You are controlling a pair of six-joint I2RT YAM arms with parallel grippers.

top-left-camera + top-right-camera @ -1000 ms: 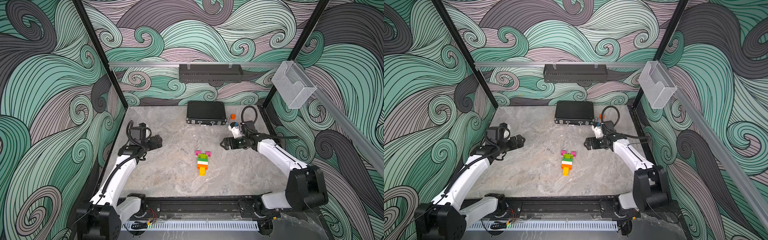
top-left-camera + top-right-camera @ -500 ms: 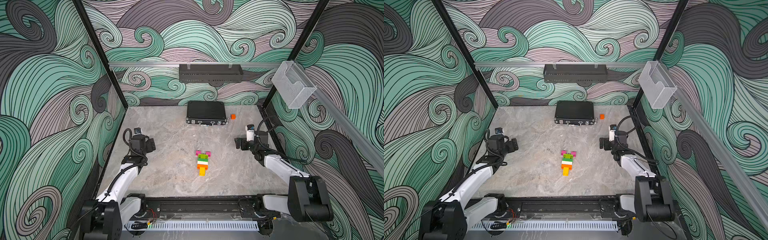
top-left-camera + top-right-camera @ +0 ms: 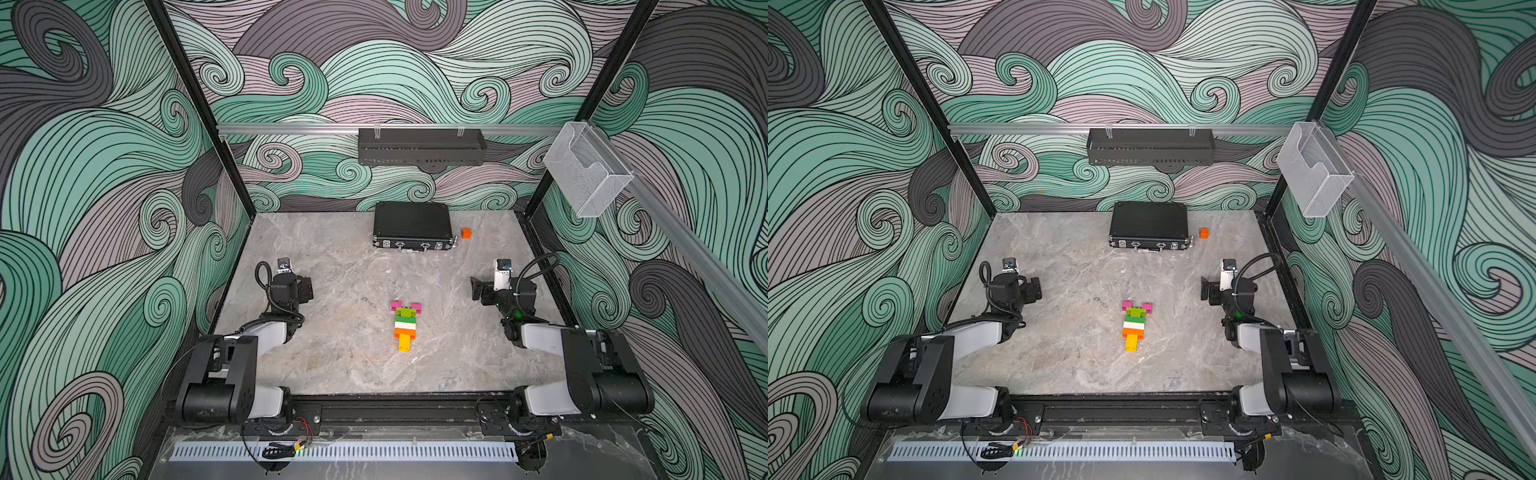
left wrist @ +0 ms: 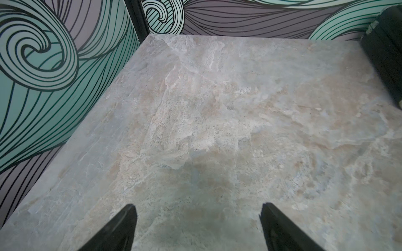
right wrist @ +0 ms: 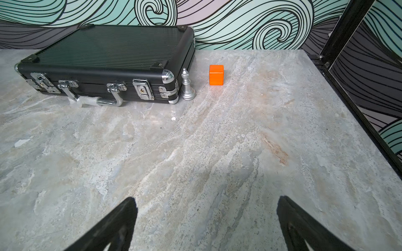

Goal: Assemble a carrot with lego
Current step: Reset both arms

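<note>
The carrot [image 3: 405, 325] [image 3: 1134, 326] lies flat in the middle of the table in both top views. It is made of joined lego bricks: a yellow tip toward the front, then orange, white, green and lime, with two pink bricks at the far end. Nothing touches it. My left gripper [image 3: 308, 289] [image 3: 1036, 289] hovers well to its left, open and empty. My right gripper [image 3: 477, 289] [image 3: 1205, 289] hovers well to its right, also open and empty. In the left wrist view [image 4: 198, 208] and the right wrist view [image 5: 206, 202] only bare table lies between the fingers; the carrot is out of both views.
A flat black ribbed case [image 3: 411, 224] [image 5: 108, 50] lies at the back of the table. A silver chess piece [image 5: 188, 85] and a small plain orange cube [image 3: 466, 233] [image 5: 216, 75] stand at its right end. A black shelf [image 3: 419, 145] hangs on the back wall and a clear bin [image 3: 586, 170] on the right.
Both arms have folded back toward the front and their own sides. The right gripper has drawn away from the carrot's right. The carrot has not moved.
</note>
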